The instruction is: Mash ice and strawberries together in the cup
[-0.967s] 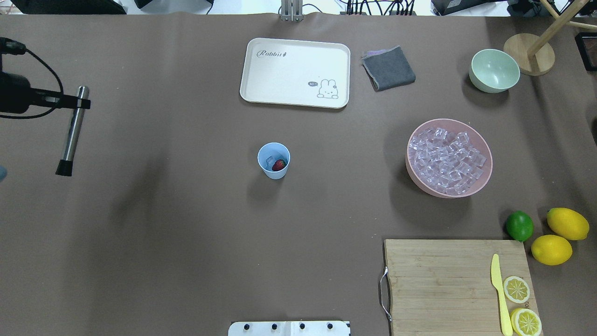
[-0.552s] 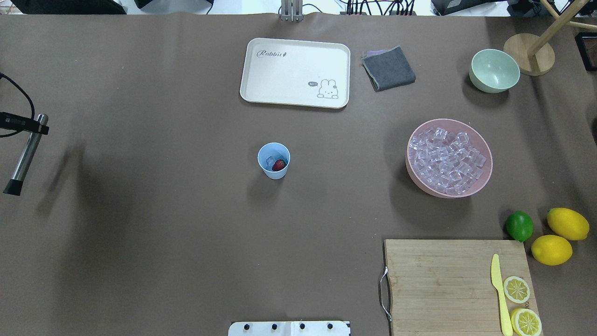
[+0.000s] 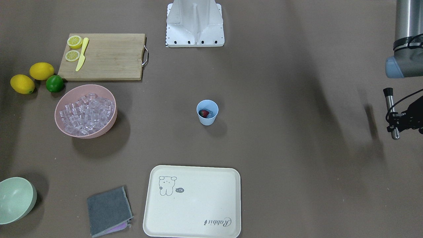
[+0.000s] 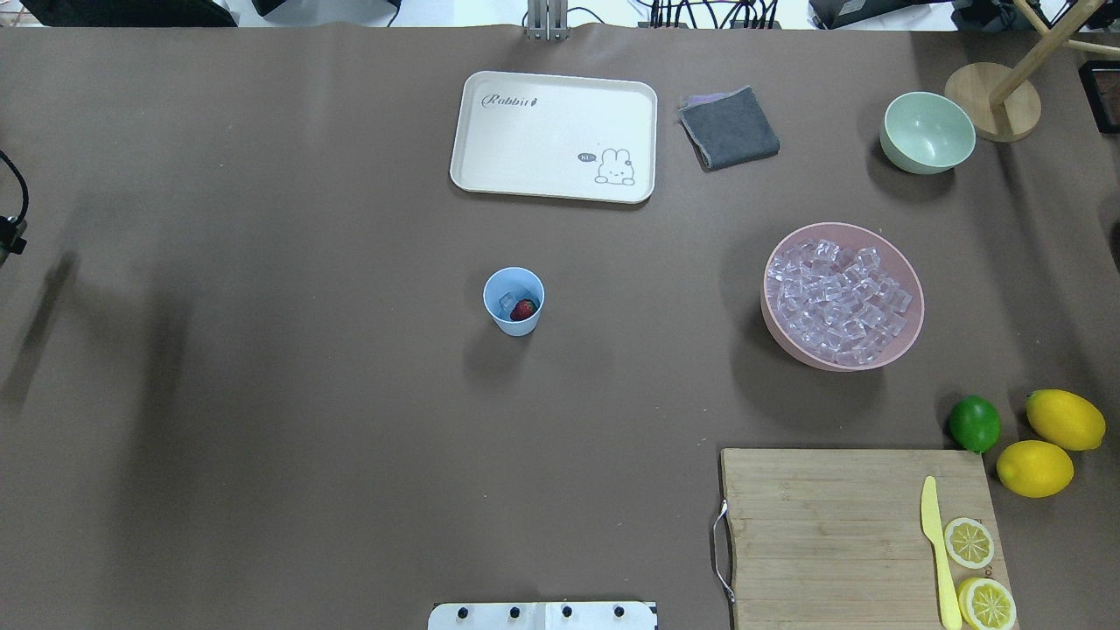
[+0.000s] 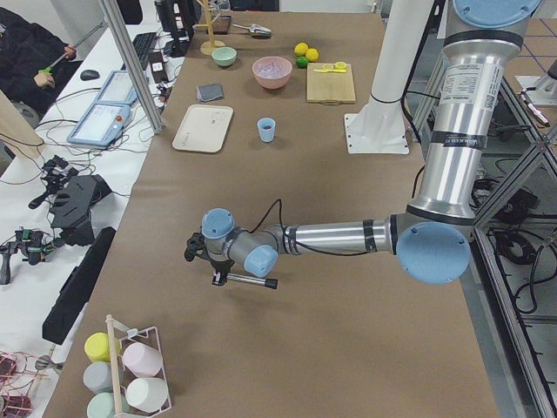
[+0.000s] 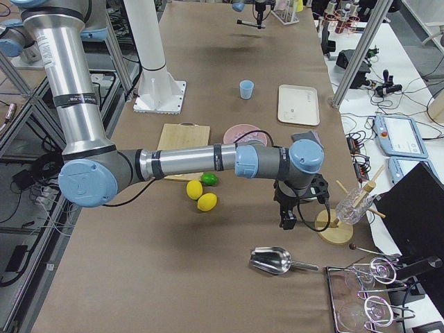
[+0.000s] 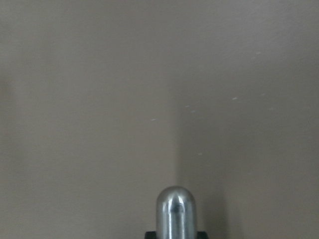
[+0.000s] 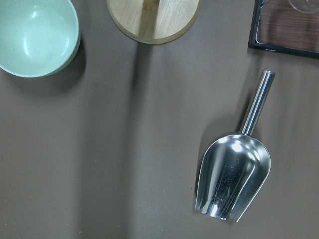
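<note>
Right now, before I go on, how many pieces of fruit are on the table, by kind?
Whole lemons: 2
Lime: 1
Cut lemon pieces, on the cutting board: 2
Strawberry, in the cup: 1
Total: 6

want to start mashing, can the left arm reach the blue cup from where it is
Probably yes. The cup stands alone mid-table, top open, with bare table between it and the left arm, whose jaws grip the muddler.
</note>
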You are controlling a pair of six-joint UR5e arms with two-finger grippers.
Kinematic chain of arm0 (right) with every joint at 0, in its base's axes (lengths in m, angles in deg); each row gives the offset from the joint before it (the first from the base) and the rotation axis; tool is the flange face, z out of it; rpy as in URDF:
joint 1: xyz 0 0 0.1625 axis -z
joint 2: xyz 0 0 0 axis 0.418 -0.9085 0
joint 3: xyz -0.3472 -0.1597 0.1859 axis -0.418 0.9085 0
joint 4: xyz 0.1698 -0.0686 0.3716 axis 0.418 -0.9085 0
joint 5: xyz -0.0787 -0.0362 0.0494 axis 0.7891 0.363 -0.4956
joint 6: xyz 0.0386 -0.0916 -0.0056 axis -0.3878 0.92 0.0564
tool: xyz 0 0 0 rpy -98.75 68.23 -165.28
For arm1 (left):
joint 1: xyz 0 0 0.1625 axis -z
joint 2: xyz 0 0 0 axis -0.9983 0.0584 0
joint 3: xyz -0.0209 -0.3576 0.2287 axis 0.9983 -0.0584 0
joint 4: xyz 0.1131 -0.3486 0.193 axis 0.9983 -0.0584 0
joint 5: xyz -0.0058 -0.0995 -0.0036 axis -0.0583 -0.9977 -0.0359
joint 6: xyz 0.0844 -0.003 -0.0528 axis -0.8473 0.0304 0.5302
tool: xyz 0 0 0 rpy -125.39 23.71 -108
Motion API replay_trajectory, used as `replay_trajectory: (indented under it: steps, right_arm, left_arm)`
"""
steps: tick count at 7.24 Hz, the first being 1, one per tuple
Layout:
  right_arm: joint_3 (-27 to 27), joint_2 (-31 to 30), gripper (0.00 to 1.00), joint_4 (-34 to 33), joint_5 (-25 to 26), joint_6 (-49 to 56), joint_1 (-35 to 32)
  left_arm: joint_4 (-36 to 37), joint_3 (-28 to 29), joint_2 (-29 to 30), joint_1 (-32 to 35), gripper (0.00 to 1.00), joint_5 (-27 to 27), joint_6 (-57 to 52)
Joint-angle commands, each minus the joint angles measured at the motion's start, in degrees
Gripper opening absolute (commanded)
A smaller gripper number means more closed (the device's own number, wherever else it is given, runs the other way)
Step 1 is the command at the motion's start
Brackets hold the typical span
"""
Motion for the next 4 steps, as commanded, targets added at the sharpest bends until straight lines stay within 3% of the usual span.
replay_trajectory:
  steps: [1,3,4]
  right_arm:
    - [0.06,-0.04,0.99,-0.02,-0.03,0.00,0.00]
    - [-0.38,-0.56,0.99,-0.02,-0.12,0.00,0.00]
    - [-0.64,-0.56,0.99,-0.02,-0.03,0.00,0.00]
  left_arm:
    - [2.66,0.48,0.65,1.38,0.00,0.56,-1.06]
    - [1.61,0.30,0.48,1.21,0.00,5.97,9.20]
    - [1.17,0.39,0.04,1.12,0.00,6.36,8.97]
